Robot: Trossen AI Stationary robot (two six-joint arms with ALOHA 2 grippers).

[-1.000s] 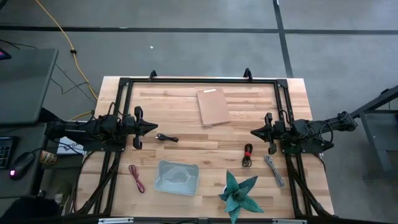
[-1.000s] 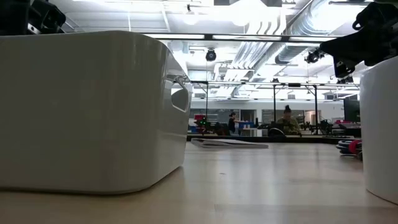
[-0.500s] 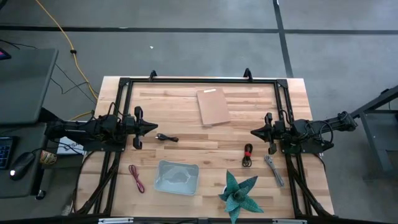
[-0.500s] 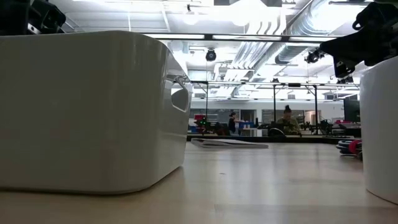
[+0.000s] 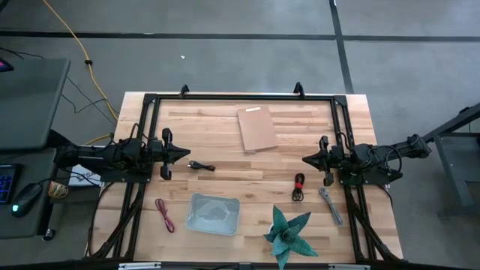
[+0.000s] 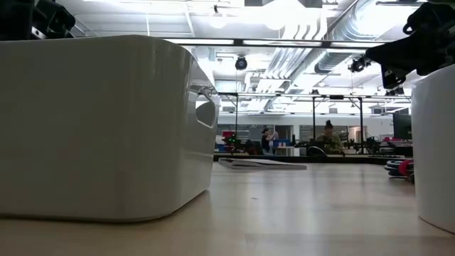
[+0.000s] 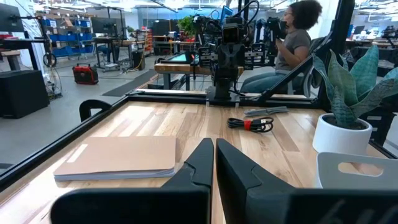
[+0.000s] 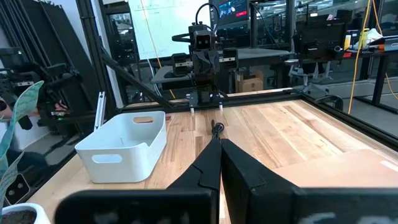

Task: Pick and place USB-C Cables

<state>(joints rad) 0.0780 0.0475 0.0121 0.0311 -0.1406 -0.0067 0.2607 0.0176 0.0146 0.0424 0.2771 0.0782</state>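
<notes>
four cables on the table, none picked yet. left gripper (image 5: pixel 182 154) sits at the left edge, fingers pressed together, holding nothing. right gripper (image 5: pixel 307 158) mirrors it at the right edge, also clenched and empty.

where things are:
- black cable (image 5: pixel 201 166): just beside your left gripper tip, nearest target
- red cable (image 5: pixel 164 214): near the front left, beside the bin (image 5: pixel 214 214)
- black-and-red cable (image 5: pixel 298 187): coiled, front of the right gripper
- grey cable (image 5: pixel 330 205): right of that coil, near the frame rail
- brown board (image 5: pixel 257 128): rear centre, well apart from all the cables
- plant (image 5: pixel 289 235): front edge, right of the bin

risks from here, as i judge them:
- you need to open the fingers before descending. go down clenched and you just push the black cable along the wood.
- cables are thin and lie flat. fingertips may scrape the table or close on air.
- the coil can snag or unroll on lift, so a loose end may drag and miss the bin.
- grey cable lies close to the rail, so watch the right arm's clearance there.
- plant leaves stand between the right-side cables and the bin. a low carry from the right could clip them.
- the bin looks light, so a bump on its rim may shift it.
</notes>
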